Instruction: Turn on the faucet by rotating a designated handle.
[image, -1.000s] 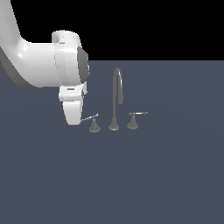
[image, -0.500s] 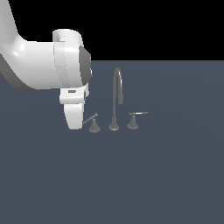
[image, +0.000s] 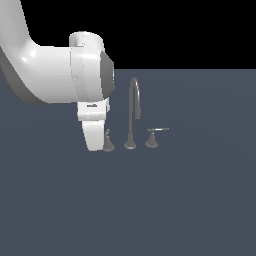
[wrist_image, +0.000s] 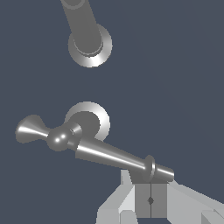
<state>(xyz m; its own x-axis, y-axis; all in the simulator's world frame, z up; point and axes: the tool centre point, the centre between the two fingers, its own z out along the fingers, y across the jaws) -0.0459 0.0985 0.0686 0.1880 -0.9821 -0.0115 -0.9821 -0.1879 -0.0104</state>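
Wrist view: we saw the gripper (wrist_image: 150, 200) with its fingers closed together, pads touching the underside of the lever's outer end, nothing clamped. The handle (wrist_image: 94, 146) sat on its round base. In the exterior view the handle (image: 108, 141) stood just left of the faucet (image: 132, 111), partly hidden by the arm (image: 60, 75).
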